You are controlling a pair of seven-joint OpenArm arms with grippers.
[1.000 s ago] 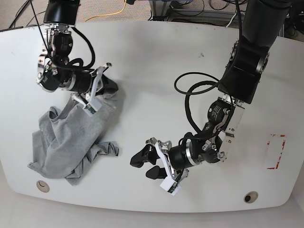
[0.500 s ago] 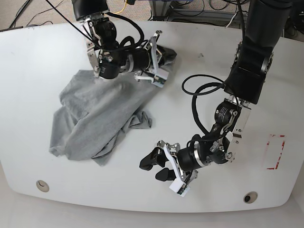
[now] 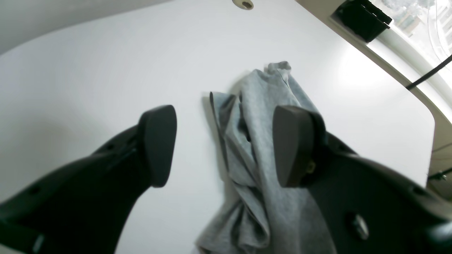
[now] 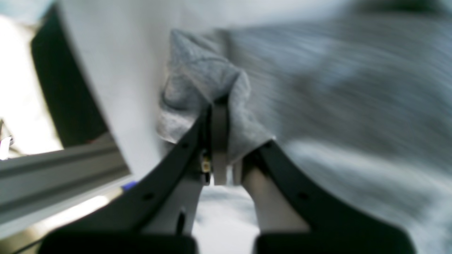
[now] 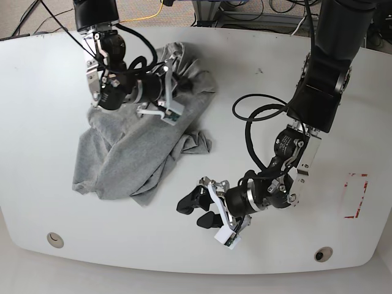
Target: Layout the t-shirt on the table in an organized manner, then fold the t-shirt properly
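Note:
The heather-grey t-shirt (image 5: 122, 147) lies crumpled on the left half of the white table (image 5: 245, 73); no lettering shows. My right gripper (image 5: 176, 79) is shut on a fold of the shirt near its far right end and holds that part raised. The right wrist view shows the jaws (image 4: 219, 106) pinched on grey cloth (image 4: 335, 77). My left gripper (image 5: 195, 211) is open and empty, high over the table near the front, right of the shirt's lower edge. In the left wrist view its fingers (image 3: 226, 146) are spread, with the shirt (image 3: 261, 95) lying beyond and under the right finger.
A red dashed rectangle (image 5: 354, 196) marks the table's right side. Grommet holes sit at the front left (image 5: 55, 239) and front right (image 5: 323, 253). Cables lie on the floor beyond the far edge. A dark box (image 3: 363, 19) stands off the table in the left wrist view.
My right gripper carried the shirt fold right and away, then a little back left, dragging the whole shirt rightward. My left gripper stayed open and shifted slightly.

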